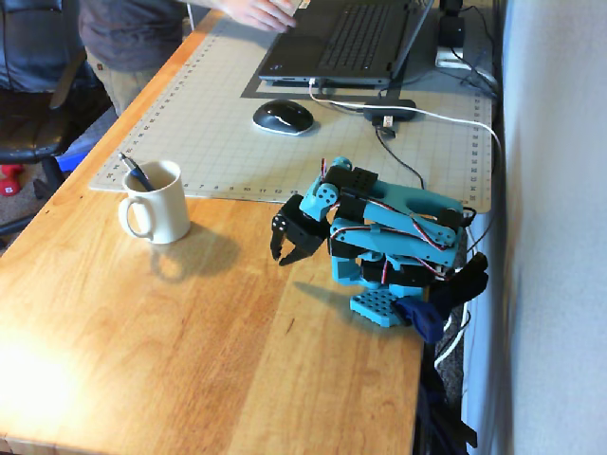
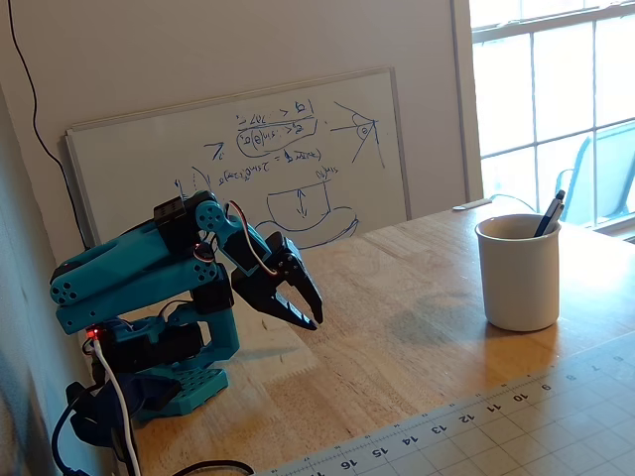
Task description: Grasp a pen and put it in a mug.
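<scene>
Both fixed views show the slim dark-barrelled ballpoint pen [image 1: 136, 172] already standing inside the plain cream-white ceramic mug [image 1: 159, 210], leaning against the rim with its upper end poking out above it. In the side-on fixed view the pen [image 2: 551, 213] tilts toward the window side of the mug [image 2: 518, 280], and the mug sits upright on the pale wooden desk [image 1: 199, 332], just off the edge of the gridded cutting mat [image 1: 218, 123].

The turquoise arm is folded low over its base, well apart from the mug. Its black two-fingered hand [image 1: 285, 254] hangs just above the desk with the fingers pointing down; the hand [image 2: 301, 315] is slightly spread, with a narrow gap between the tips, and nothing is pinched in it.

As a judgement, the task looks finished: the pen is in the mug, the hand is empty and parked near the arm's base. Nothing appears left to do except perhaps holding this rest pose.

Beyond the mat, a person's hand [image 1: 264, 11] rests at the dark laptop [image 1: 346, 43], beside a black computer mouse [image 1: 283, 117].
</scene>
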`<action>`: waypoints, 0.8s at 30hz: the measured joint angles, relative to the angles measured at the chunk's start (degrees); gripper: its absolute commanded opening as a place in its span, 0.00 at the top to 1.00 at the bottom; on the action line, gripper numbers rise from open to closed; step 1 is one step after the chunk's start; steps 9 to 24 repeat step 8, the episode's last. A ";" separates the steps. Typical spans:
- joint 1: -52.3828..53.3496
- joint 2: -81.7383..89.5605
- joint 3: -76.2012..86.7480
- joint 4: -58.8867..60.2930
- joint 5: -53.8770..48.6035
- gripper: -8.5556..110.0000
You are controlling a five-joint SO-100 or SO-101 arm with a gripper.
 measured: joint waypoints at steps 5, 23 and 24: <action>0.00 0.00 0.00 0.00 0.00 0.91; 0.00 0.00 0.00 0.00 0.00 0.91; 0.00 0.00 0.00 0.00 0.00 0.91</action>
